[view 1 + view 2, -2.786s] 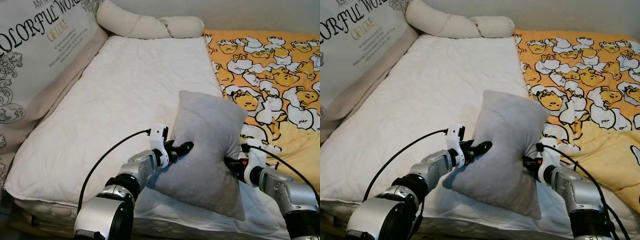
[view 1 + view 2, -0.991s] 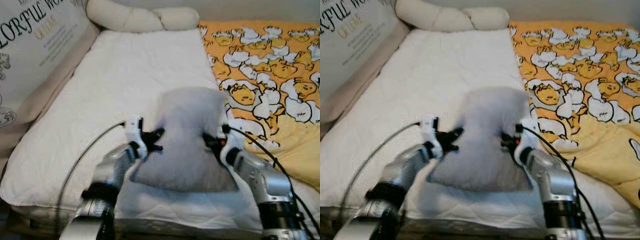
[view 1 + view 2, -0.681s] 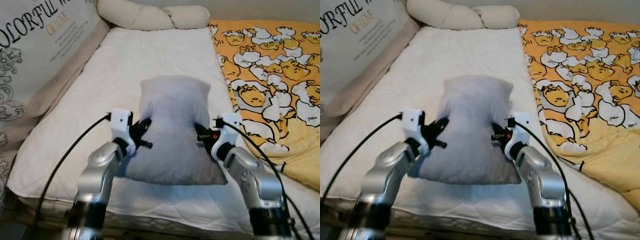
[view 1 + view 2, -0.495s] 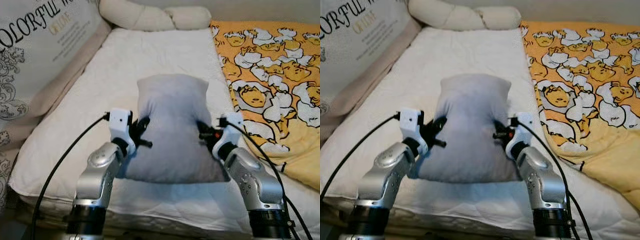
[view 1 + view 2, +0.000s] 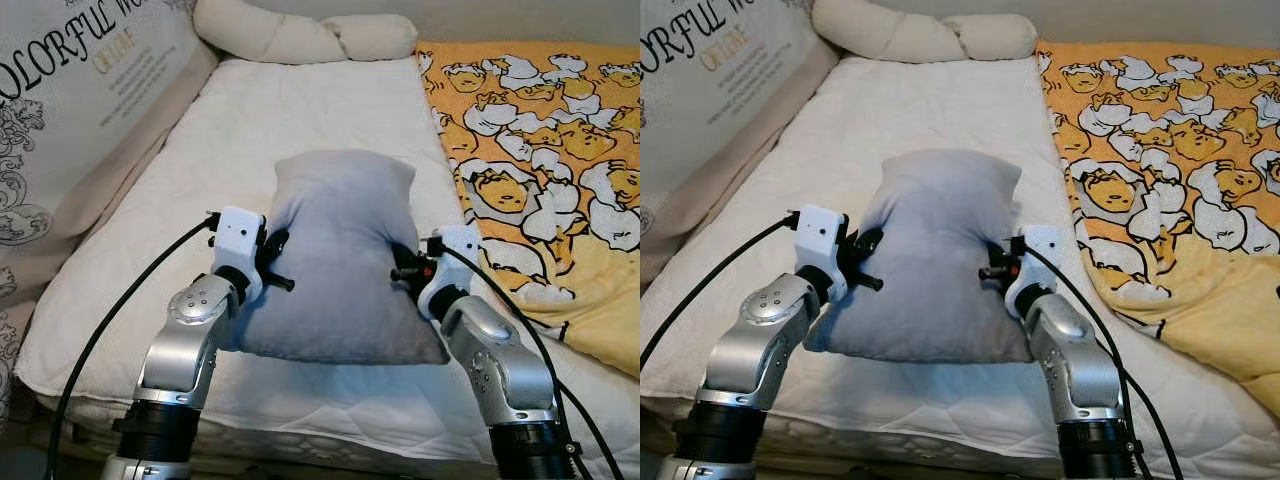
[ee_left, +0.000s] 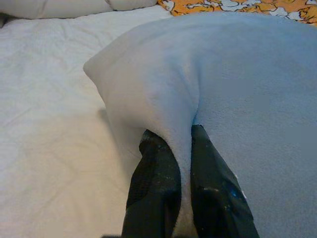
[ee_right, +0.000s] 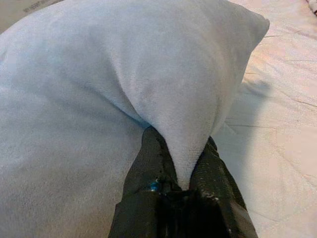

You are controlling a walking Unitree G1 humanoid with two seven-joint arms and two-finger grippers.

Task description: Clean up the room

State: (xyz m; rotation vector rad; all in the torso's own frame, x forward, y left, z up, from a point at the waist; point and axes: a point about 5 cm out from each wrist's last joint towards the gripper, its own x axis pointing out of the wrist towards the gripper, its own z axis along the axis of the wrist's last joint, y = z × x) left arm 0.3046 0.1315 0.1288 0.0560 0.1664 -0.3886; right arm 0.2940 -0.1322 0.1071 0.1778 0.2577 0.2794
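A grey pillow [image 5: 340,255] is in the air at the centre of the frame above the white mattress [image 5: 250,130], held from both sides. The left gripper [image 6: 181,148] pinches a fold of the pillow's left edge between its black fingers [image 6: 153,183]; the right gripper [image 7: 183,161] pinches a fold of the right edge likewise. A yellow cartoon-print blanket [image 5: 540,130] covers the right side, a cream bolster [image 5: 300,35] lies along the top, and a lettered cushion [image 5: 70,90] stands at upper left.

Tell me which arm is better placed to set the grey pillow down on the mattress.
Neither alone, probably: the left claw and right claw each pinch one side of the grey pillow above the white mattress.
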